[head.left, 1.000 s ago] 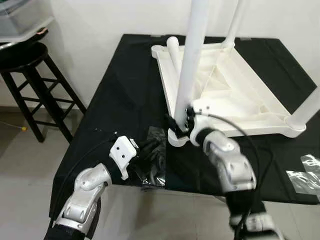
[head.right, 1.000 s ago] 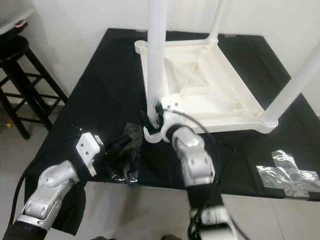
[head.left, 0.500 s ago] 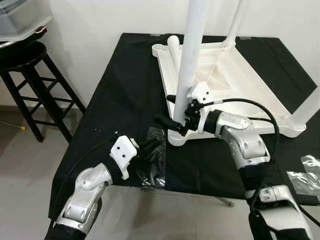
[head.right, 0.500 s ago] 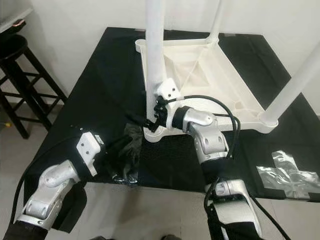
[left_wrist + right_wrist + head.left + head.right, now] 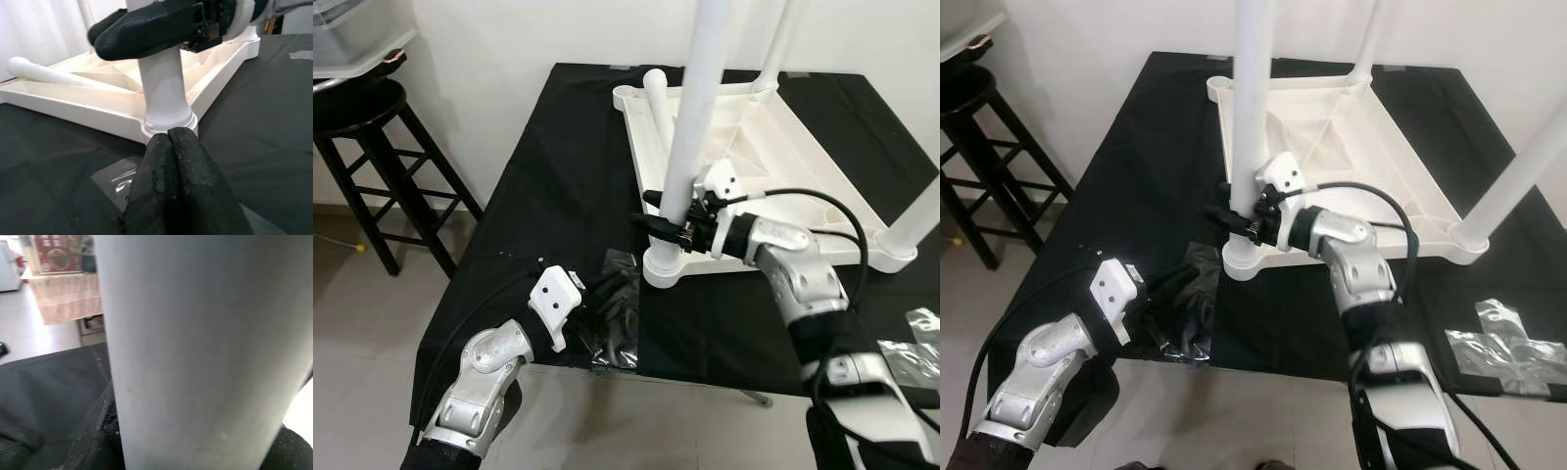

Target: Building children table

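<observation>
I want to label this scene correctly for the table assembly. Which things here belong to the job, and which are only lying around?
Belong to the job:
- upturned white tabletop
- near leg, gripped by the right gripper
- loose leg lying in the tabletop
- other fitted legs

Just lying about:
- clear plastic wrap under the shut left gripper
- crumpled wrap
- black stool

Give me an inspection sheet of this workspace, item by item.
Surface: black-covered table.
Job's things: white tabletop lying upside down, three legs standing in its corners; near leg upright in its socket; one loose leg lying inside.
Clutter: clear plastic bags.
Pincers: right pincer around the near leg; left pincer shut, low over a bag.
Cables: black cable looping off the right arm.
Surroundings: black stool, white wall.
</observation>
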`<state>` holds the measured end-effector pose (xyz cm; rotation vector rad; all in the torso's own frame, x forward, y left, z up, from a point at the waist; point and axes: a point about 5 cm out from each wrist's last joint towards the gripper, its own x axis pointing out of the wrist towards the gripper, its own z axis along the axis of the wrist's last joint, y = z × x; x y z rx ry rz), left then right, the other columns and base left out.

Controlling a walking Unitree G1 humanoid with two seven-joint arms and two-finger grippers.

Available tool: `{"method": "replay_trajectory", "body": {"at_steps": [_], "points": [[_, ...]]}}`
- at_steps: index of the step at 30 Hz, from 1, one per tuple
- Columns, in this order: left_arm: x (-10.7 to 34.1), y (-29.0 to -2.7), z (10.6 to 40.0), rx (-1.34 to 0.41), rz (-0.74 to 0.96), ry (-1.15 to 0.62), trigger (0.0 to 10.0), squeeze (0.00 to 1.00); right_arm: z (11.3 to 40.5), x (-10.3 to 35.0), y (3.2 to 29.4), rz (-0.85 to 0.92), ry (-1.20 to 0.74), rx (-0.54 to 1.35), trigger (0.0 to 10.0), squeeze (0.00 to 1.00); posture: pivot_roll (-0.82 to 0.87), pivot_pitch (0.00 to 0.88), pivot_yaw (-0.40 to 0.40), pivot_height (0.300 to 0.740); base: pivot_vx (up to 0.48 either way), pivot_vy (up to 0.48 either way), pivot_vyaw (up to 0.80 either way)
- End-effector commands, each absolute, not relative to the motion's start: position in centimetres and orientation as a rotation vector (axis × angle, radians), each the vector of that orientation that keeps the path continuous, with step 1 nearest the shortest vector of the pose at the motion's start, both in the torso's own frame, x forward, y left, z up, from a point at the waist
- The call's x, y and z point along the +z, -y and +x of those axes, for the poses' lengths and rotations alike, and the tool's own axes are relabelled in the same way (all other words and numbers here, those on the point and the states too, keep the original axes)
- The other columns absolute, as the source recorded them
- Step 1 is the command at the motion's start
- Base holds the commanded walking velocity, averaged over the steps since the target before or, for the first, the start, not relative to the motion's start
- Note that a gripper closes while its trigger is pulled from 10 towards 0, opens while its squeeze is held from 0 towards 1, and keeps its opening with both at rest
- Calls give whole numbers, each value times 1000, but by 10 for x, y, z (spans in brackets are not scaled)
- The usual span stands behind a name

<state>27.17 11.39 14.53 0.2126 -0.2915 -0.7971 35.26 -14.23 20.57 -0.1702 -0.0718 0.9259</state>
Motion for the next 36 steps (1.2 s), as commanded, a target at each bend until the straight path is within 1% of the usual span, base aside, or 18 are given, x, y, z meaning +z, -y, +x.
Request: {"method": "replay_trajectory", "body": {"at_steps": [1,2,3,4,6,10,14,18,19,20,21,23,26,28,29,32,33,36], "points": [[140,-114,270,-803,217,269,10000,0,348,175,148,-172,-55,796,0,0,15,125,-29,740,0,0,0],[139,-115,269,-803,218,269,10000,0,346,167,150,-168,-85,725,0,0,15,124,-30,740,0,0,0],[139,-115,269,-803,218,268,10000,0,346,156,153,-171,-110,478,0,0,9,126,-27,740,0,0,0],[139,-115,269,-803,218,268,10000,0,346,156,153,-171,-110,478,0,0,9,126,-27,740,0,0,0],[139,-116,270,-806,219,266,10000,0,322,133,142,-100,-167,248,0,0,20,128,-20,740,0,0,0],[139,-117,270,-807,224,264,10000,0,313,129,131,-99,-170,236,0,0,15,124,-14,740,0,0,0],[139,-117,270,-817,230,261,10000,0,328,141,138,-108,-138,198,0,0,14,122,-15,740,0,0,0],[139,-117,270,-817,231,261,10000,0,329,143,138,-108,-138,191,0,0,14,122,-15,740,0,0,0],[139,-117,271,-808,229,263,10000,0,329,147,134,-93,-127,197,10000,0,14,125,-14,740,0,0,0],[139,-117,271,-808,229,263,10000,0,329,147,134,-93,-127,197,10000,0,14,125,-14,740,0,0,0],[139,-118,271,-801,228,264,10000,0,328,153,130,-89,-106,214,10000,1000,14,124,-15,740,0,0,0],[139,-117,271,-801,226,265,10000,0,327,158,125,-84,-85,248,10000,1000,13,124,-15,740,0,0,0],[140,-116,272,-807,224,265,10000,0,332,182,115,-24,10,431,10000,1000,8,123,-13,740,0,0,0],[140,-116,272,-807,224,265,10000,0,332,182,115,-24,10,431,10000,1000,8,123,-13,740,0,0,0],[140,-116,272,-806,222,265,10000,0,334,192,112,-21,45,534,10000,0,6,122,-12,740,0,0,0],[140,-115,272,-805,221,266,10000,0,334,200,111,-49,74,645,10000,0,9,121,-12,740,0,0,0],[140,-115,272,-805,220,267,10000,0,334,207,112,-90,98,763,10000,0,9,121,-12,740,0,0,0],[140,-115,272,-805,219,267,10000,0,338,214,118,-192,99,939,10000,0,10,119,-13,740,0,0,0]]}}
